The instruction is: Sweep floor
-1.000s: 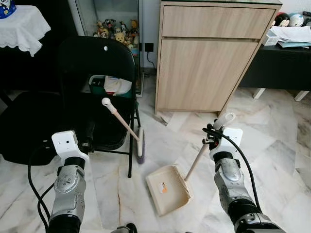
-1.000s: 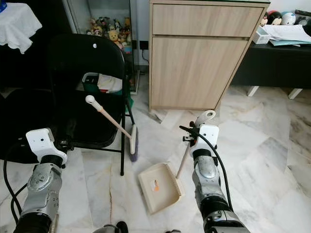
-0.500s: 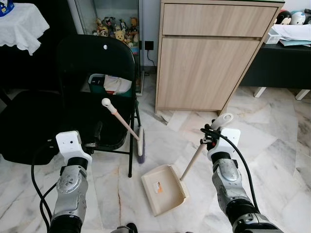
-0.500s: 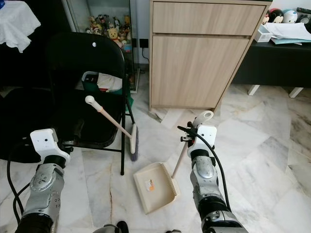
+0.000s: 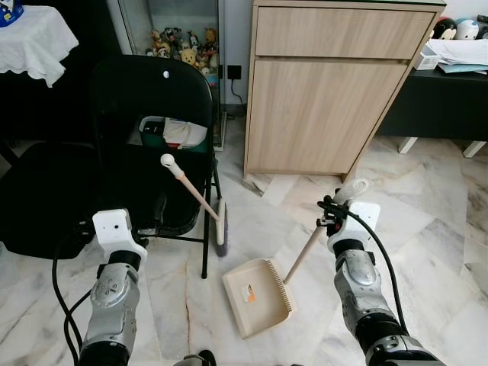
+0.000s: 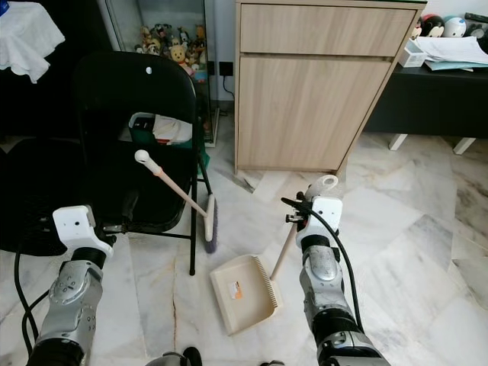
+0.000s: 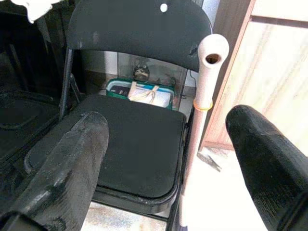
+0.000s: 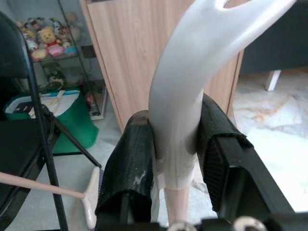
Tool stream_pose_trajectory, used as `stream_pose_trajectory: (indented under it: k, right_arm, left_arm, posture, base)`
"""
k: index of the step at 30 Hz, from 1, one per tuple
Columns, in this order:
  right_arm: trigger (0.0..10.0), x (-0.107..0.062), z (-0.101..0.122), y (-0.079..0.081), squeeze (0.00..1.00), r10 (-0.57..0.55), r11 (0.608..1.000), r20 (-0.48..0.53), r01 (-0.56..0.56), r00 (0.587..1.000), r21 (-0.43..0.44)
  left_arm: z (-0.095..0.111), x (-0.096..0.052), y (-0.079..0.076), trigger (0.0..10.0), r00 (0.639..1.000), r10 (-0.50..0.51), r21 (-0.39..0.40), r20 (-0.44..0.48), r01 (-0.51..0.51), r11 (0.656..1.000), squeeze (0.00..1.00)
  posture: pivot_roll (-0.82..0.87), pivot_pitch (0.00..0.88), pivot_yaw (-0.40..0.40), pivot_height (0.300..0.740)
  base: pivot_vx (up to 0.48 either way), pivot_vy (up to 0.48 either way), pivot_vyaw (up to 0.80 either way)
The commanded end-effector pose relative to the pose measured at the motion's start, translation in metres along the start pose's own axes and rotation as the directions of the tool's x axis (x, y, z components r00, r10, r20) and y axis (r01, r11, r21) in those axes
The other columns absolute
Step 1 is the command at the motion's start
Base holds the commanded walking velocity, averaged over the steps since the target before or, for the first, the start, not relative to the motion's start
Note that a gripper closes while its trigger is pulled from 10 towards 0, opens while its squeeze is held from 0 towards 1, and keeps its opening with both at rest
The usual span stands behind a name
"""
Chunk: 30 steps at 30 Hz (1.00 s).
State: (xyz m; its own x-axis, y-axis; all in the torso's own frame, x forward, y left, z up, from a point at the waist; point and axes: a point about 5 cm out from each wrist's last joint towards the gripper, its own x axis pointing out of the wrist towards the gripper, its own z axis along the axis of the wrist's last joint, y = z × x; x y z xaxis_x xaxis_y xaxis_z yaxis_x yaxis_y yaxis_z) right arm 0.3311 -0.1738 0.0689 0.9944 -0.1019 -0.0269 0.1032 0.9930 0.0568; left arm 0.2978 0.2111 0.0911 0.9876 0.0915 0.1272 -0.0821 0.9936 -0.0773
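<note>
1. My right hand (image 8: 175,159) is clamped on the pale handle of the dustpan (image 5: 256,296); the pan sits flat on the marble floor (image 5: 427,221) just in front of me, its handle slanting up to my grip; if I twist the wrist the pan's lip could lift off the floor, and dust would slip under it.

2. My left hand (image 7: 168,159) is spread wide with nothing in it; its fingers (image 7: 72,159) frame the broom (image 5: 194,198), which leans against the black folding chair (image 5: 149,107) with its bristle head on the floor beside the chair leg.

3. The broom is only propped; I judge that a nudge to the stick before I close on it would send it sliding down the chair edge and clattering onto the floor, possibly onto the dustpan.

4. The stick is thin and round; a grip taken off-centre could let it roll out between my fingers.

5. The chair looks light; pushing my arm into the seat might shift it and take the broom with it.

6. The wooden cabinet (image 5: 328,91) stands close behind; swinging the long broom up carelessly could strike it.
</note>
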Motion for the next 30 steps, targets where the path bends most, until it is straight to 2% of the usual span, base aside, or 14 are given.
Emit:
stream_pose_trajectory:
  k: [1, 16, 30]
  right_arm:
    - [10.0, -0.0019, -0.0033, -0.0066, 0.0, -0.029, 0.999, -0.014, 0.029, 0.999, 0.016]
    - [10.0, -0.0014, -0.0021, -0.0058, 0.0, -0.021, 1.0, -0.007, 0.021, 1.0, 0.008]
    - [10.0, -0.0012, -0.0006, -0.0006, 0.0, 0.004, 1.0, 0.006, -0.004, 1.0, -0.003]
  left_arm:
    - [-0.0038, -0.002, -0.0006, 10.0, 1.0, -0.012, 0.016, -0.026, 0.013, 1.0, 0.0]
    - [-0.0053, -0.002, -0.0002, 10.0, 0.999, -0.008, 0.034, -0.035, 0.009, 0.999, 0.0]
    - [-0.0073, -0.0028, 0.003, 10.0, 0.998, 0.009, 0.018, -0.054, -0.008, 1.0, 0.0]
  posture:
    - [-0.04, 0.16, -0.021, 0.74]
    - [-0.04, 0.163, -0.023, 0.74]
    - [-0.04, 0.162, -0.025, 0.74]
  base:
    - [0.0, 0.0, -0.78]
    - [0.0, 0.0, -0.73]
    - [0.0, 0.0, 0.0]
